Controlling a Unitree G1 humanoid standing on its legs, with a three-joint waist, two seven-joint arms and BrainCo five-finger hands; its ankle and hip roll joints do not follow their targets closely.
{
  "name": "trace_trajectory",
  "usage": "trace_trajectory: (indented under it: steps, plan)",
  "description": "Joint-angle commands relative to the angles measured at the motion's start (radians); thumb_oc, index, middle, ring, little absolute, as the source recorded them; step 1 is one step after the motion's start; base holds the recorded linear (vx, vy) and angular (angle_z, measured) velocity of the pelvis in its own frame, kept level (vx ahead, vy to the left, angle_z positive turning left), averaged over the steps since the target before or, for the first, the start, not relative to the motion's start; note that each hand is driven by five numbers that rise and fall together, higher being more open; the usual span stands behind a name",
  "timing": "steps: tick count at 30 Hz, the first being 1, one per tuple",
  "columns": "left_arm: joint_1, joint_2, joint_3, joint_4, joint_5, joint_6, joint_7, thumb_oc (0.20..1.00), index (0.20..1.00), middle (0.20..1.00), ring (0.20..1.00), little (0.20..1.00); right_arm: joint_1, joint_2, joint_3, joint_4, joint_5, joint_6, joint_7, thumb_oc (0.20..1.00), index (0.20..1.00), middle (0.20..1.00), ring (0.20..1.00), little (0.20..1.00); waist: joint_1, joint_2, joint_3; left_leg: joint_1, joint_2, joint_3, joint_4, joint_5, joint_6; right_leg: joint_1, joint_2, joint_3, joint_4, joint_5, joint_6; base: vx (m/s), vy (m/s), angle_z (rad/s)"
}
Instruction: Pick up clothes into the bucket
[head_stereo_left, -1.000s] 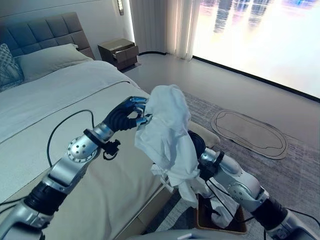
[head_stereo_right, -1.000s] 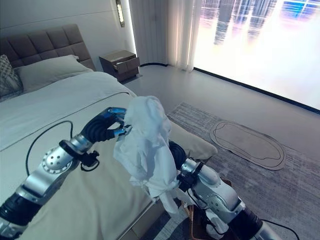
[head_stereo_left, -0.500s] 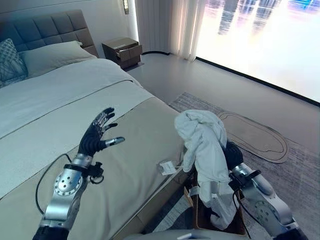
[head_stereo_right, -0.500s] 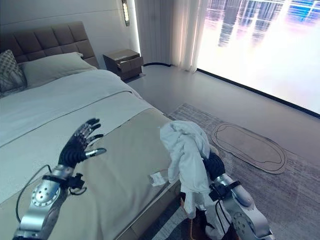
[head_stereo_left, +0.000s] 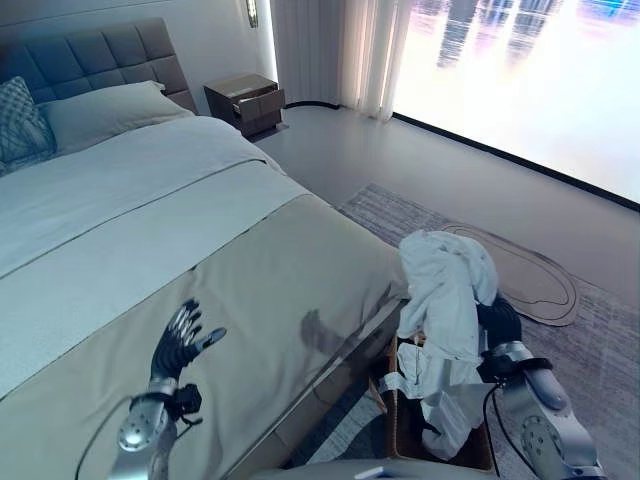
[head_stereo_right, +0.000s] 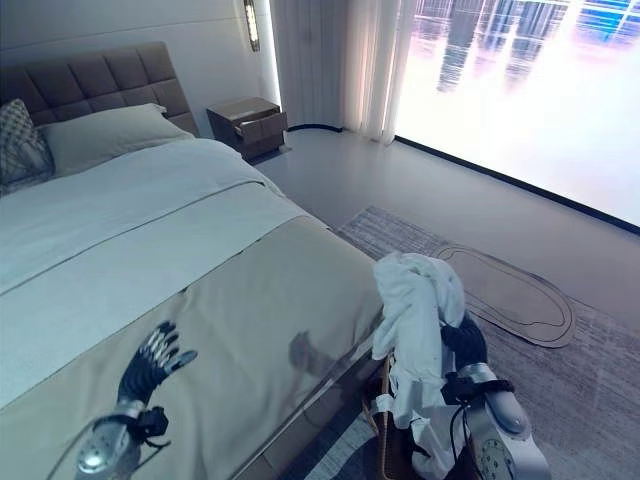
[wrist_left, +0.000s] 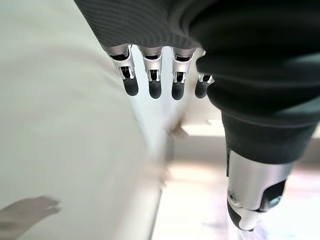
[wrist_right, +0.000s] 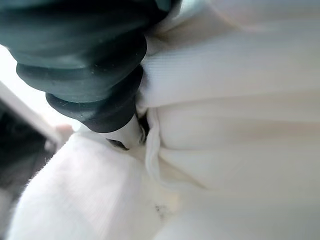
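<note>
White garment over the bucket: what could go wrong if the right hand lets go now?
The white garment is draped over the right hand, so it may cling instead of dropping. Its bulk hangs toward the bed-side rim of the bucket; part may spill onto the rug. The left hand hovers open above the bed, unable to help.

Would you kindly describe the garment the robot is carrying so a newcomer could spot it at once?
Start at the bed and go to its foot corner, where a brown basket stands on the rug. The white garment hangs bunched over the right hand above that basket, its tail trailing in. It is the sole crumpled white cloth raised off any surface.
</note>
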Motion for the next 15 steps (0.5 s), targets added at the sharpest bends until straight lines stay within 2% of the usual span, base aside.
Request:
trace_trajectory:
  steps: [1, 2, 4, 7, 8, 11, 13, 15]
  plan:
    - [-0.069, 0.01, 0.025, 0.118, 0.025, -0.019, 0.088, 1.0, 1.0, 1.0, 1.0, 1.0, -0.102, 0.011, -0.072, 0.004, -0.081, -0.125, -0.125, 0.2, 0.2, 0.2, 0.2, 0.2, -0.008, -0.005, 0.071, -0.007, -0.032, 0.026, 0.082, -0.081, 0.028, -0.125, -0.014, -0.005, 0.119, -0.009, -0.006, -0.06, 0.014, 0.11]
    - [-0.072, 0.009, 0.025, 0.121, 0.025, -0.021, 0.088, 1.0, 1.0, 1.0, 1.0, 1.0, -0.104, 0.011, -0.072, 0.006, -0.081, -0.126, -0.126, 0.2, 0.2, 0.2, 0.2, 0.2, -0.008, -0.005, 0.07, -0.01, -0.032, 0.026, 0.083, -0.081, 0.029, -0.127, -0.015, -0.005, 0.122, -0.01, -0.006, -0.12, 0.025, 0.11]
    - [-0.094, -0.007, -0.011, 0.265, 0.067, -0.001, 0.123, 1.0, 1.0, 1.0, 1.0, 1.0, -0.144, 0.009, -0.08, 0.068, -0.115, -0.139, -0.193, 0.2, 0.2, 0.2, 0.2, 0.2, -0.007, 0.013, 0.11, -0.052, -0.037, 0.031, 0.103, -0.077, 0.034, -0.182, -0.022, -0.002, 0.158, -0.01, -0.005, -0.1, 0.024, 0.03]
    - [-0.107, -0.018, -0.042, 0.35, 0.086, 0.003, 0.138, 1.0, 1.0, 1.0, 1.0, 1.0, -0.17, 0.001, -0.083, 0.116, -0.138, -0.15, -0.241, 0.2, 0.2, 0.2, 0.2, 0.2, -0.006, 0.027, 0.137, -0.088, -0.04, 0.032, 0.126, -0.078, 0.037, -0.227, -0.028, 0.003, 0.199, -0.018, -0.006, -0.07, 0.025, -0.03]
    - [-0.124, -0.031, -0.069, 0.438, 0.086, 0.013, 0.153, 1.0, 1.0, 1.0, 1.0, 1.0, -0.202, -0.006, -0.081, 0.182, -0.157, -0.158, -0.295, 0.2, 0.2, 0.2, 0.2, 0.2, -0.005, 0.042, 0.166, -0.112, -0.045, 0.028, 0.139, -0.077, 0.04, -0.266, -0.035, 0.007, 0.235, -0.025, -0.01, -0.08, 0.038, 0.01]
    - [-0.129, -0.046, -0.096, 0.489, 0.083, 0.019, 0.159, 1.0, 1.0, 1.0, 1.0, 1.0, -0.25, -0.013, -0.086, 0.238, -0.155, -0.171, -0.344, 0.2, 0.2, 0.2, 0.2, 0.2, -0.004, 0.061, 0.197, -0.148, -0.052, 0.025, 0.162, -0.077, 0.043, -0.317, -0.046, 0.008, 0.284, -0.038, -0.012, -0.06, 0.028, 0.02]
    - [-0.131, -0.061, -0.142, 0.54, 0.097, 0.026, 0.169, 1.0, 1.0, 1.0, 1.0, 1.0, -0.32, -0.042, -0.086, 0.335, -0.189, -0.173, -0.424, 0.2, 0.2, 0.2, 0.2, 0.2, -0.001, 0.094, 0.244, -0.197, -0.064, 0.021, 0.204, -0.084, 0.045, -0.378, -0.061, 0.015, 0.351, -0.058, -0.018, -0.08, 0.052, 0.03]
    - [-0.134, -0.066, -0.159, 0.546, 0.097, 0.027, 0.17, 1.0, 1.0, 1.0, 1.0, 1.0, -0.347, -0.05, -0.084, 0.366, -0.197, -0.172, -0.447, 0.2, 0.2, 0.2, 0.2, 0.2, 0.002, 0.102, 0.254, -0.22, -0.068, 0.022, 0.227, -0.092, 0.046, -0.401, -0.065, 0.021, 0.376, -0.066, -0.02, -0.04, 0.007, 0.03]
